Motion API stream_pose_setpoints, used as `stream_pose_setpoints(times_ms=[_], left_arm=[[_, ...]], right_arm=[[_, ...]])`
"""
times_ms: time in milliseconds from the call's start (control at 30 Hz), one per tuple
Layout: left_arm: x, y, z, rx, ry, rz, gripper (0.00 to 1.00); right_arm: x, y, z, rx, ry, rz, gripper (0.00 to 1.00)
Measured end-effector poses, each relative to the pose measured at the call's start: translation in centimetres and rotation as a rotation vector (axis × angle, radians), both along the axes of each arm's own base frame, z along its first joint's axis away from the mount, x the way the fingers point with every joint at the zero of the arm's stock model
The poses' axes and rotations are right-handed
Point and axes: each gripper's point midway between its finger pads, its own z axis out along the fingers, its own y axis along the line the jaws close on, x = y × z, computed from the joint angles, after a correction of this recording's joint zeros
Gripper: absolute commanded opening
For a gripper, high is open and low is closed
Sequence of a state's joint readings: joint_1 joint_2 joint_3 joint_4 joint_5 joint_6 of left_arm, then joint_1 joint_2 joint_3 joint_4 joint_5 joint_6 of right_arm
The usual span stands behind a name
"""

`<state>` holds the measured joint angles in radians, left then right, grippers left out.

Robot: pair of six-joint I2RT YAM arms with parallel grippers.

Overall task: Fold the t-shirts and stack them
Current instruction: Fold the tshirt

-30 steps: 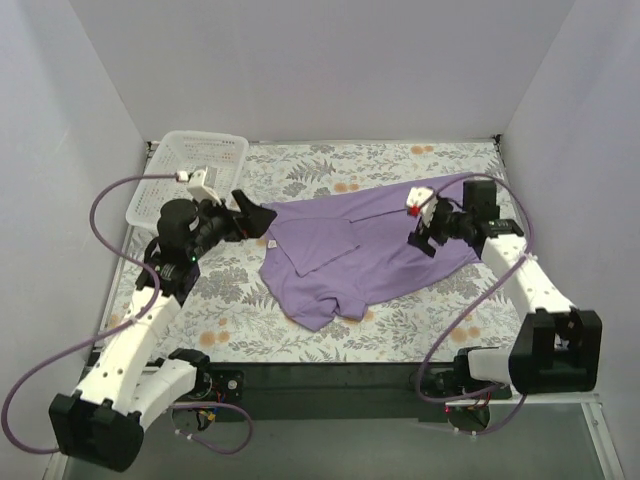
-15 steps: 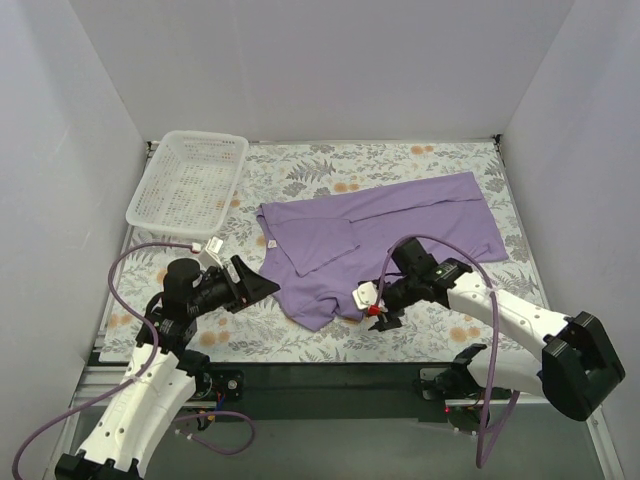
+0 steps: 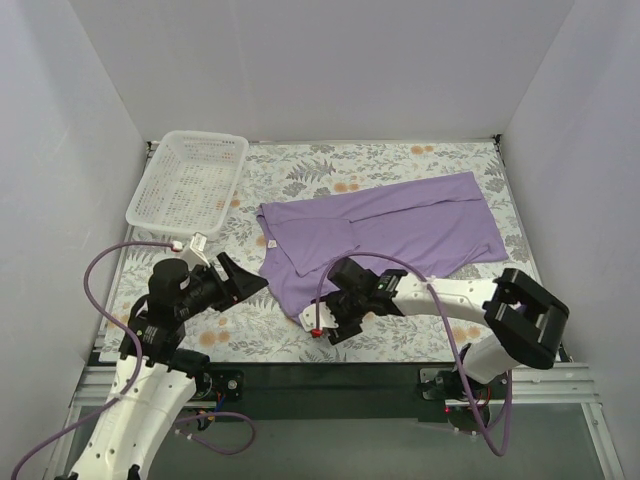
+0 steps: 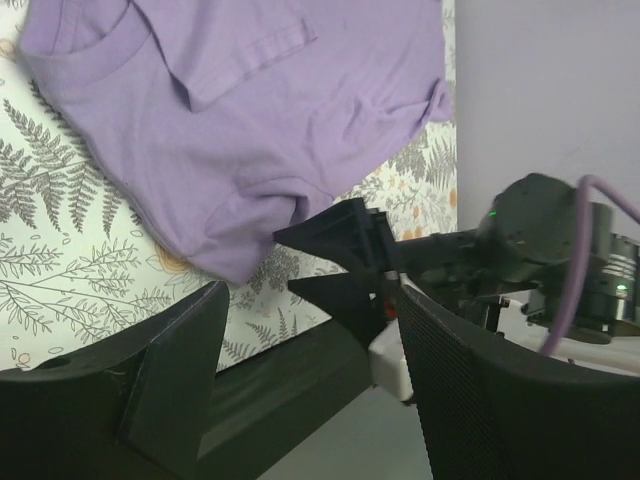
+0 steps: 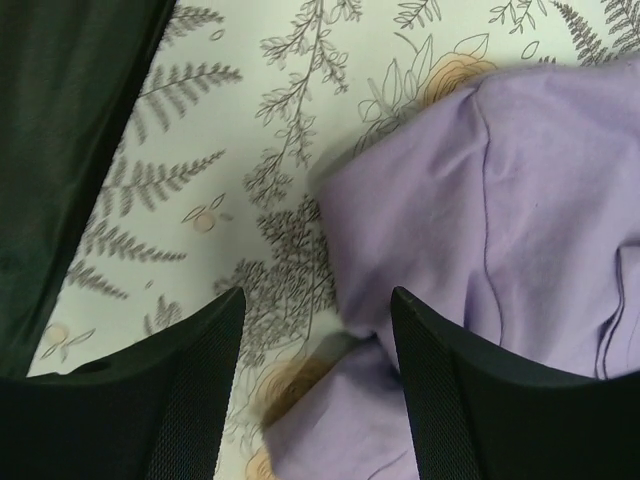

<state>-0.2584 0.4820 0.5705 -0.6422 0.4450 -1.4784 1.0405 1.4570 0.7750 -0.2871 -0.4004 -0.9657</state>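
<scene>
T-shirt (image 3: 400, 235) lay flat mid-tabletop (image 3: 400, 160); right hand (image 3: 325, 330) spread above its near-left corner, left hand (image 3: 245, 284) spread and empty just left; risk: closing might pinch only one layer, dragging the cloth crooked.

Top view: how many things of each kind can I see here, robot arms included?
T-shirt: 1
Basket: 1
Robot arms: 2, left arm and right arm
Total: 4
</scene>
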Motion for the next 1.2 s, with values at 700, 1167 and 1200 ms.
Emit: stream_pose_setpoints(times_ms=[700, 1167, 1200], left_arm=[[-1.3, 0.8, 1.8, 0.011, -0.106, 0.01, 0.67], [-0.7, -0.8, -0.4, -0.021, -0.018, -0.069, 0.67], [-0.5, -1.0, -0.9, -0.023, 0.008, -0.077, 0.66]], right_arm=[[5.3, 4.9, 4.0, 0.054, 0.049, -0.177, 0.01], [20.6, -1.4, 7.4, 0.122, 0.087, -0.791, 0.68], [19.8, -1.7, 7.3, 0.122, 0.101, -0.771, 0.69]])
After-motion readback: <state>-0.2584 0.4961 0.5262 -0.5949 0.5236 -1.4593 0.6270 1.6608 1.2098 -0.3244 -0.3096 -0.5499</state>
